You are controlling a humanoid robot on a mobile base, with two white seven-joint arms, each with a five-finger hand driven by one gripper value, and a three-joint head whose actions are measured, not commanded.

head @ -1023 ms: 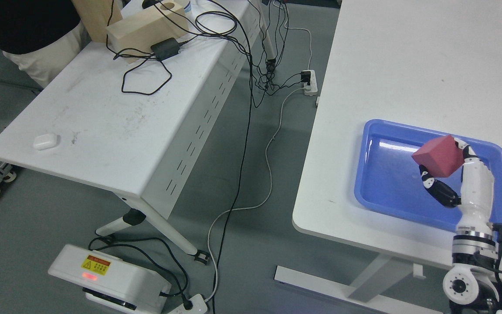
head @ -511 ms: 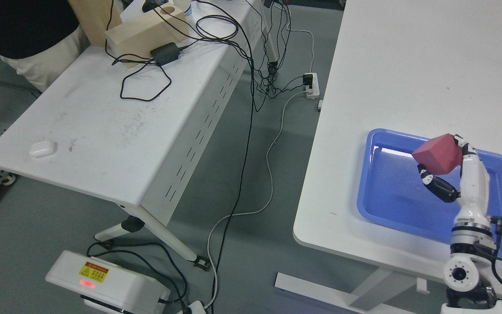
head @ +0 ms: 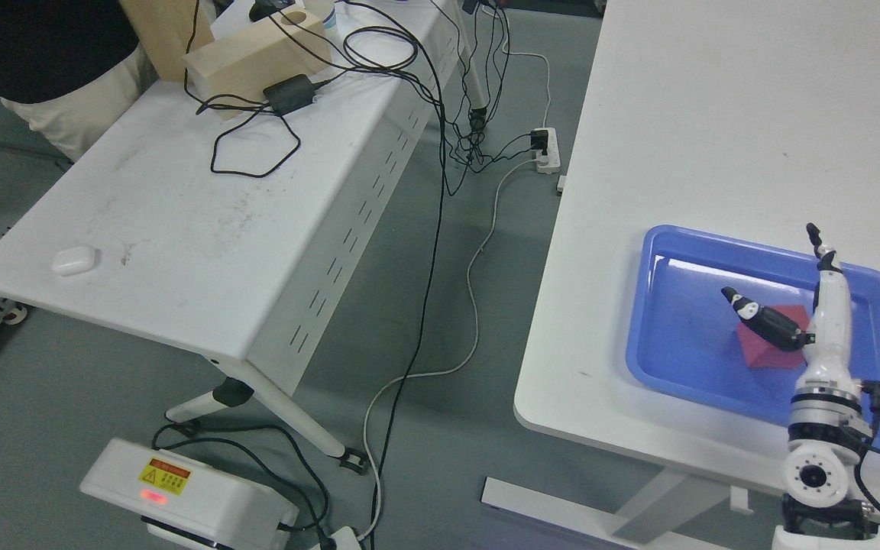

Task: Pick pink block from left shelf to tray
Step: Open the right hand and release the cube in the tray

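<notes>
And it was down! The pink block (head: 770, 353), which half a second earlier sat pinched high in the right robot hand (head: 787, 294), lay on the floor of the blue tray (head: 684, 252), near its middle on the right-hand tabletop (head: 715, 114). The robot hand hung above it with fingers (head: 822, 248) spread apart, gripping nothing, thumb partly covering the block. The left arm was out of view. By my judgement the drop was made, and only pulling the arm clear remained.

Glossy plastic tray (head: 684, 252); matt block (head: 768, 353); wooden box (head: 249, 53).
</notes>
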